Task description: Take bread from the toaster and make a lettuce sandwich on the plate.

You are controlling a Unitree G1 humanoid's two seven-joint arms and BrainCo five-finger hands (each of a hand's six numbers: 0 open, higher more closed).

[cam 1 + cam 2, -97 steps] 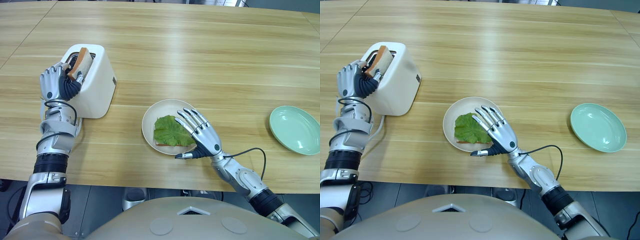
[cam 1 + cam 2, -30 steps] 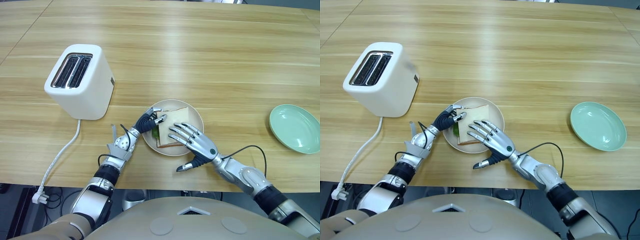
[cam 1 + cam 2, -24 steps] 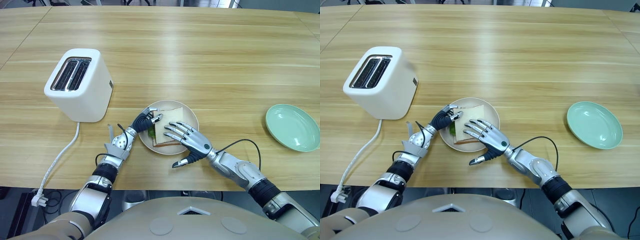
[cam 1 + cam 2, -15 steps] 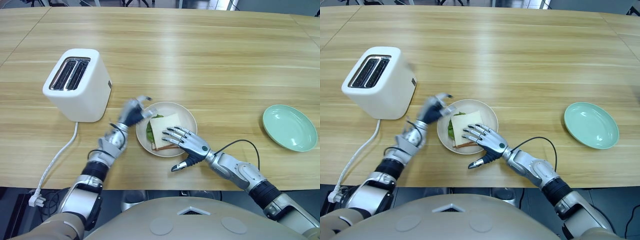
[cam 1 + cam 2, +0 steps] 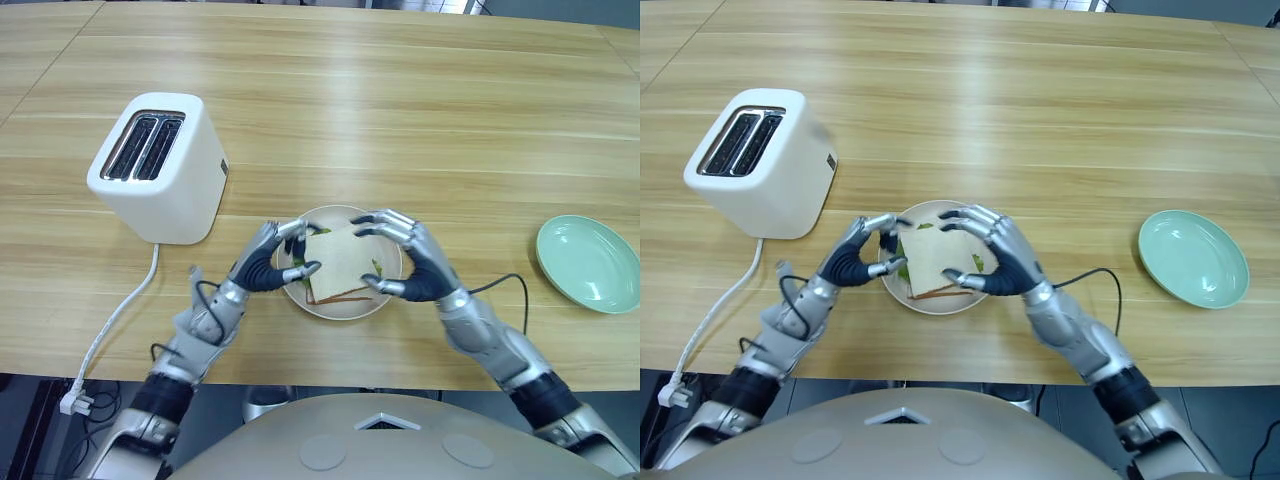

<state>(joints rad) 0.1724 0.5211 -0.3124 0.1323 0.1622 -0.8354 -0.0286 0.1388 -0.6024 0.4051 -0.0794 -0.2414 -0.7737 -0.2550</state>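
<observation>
A beige plate (image 5: 342, 313) near the table's front edge carries the sandwich: a white bread slice (image 5: 340, 262) on top, lettuce (image 5: 296, 272) peeking out at its left and right, and a bottom slice showing at the near edge. My left hand (image 5: 260, 268) is curled at the sandwich's left edge, fingertips hovering above the bread. Curled the same way, my right hand (image 5: 425, 272) hovers above the right edge. The white toaster (image 5: 160, 170) stands at the left with both slots empty.
A pale green dish (image 5: 588, 263) sits at the right near the table's front edge. The toaster's white cord (image 5: 112, 325) trails off the front edge to a plug (image 5: 70, 403). Bare wood spreads behind the plate.
The bread slice went from the toaster onto the lettuce. Within the last half second my left hand returned to the sandwich's left edge, and my right hand shifted from flat to curled above its right edge.
</observation>
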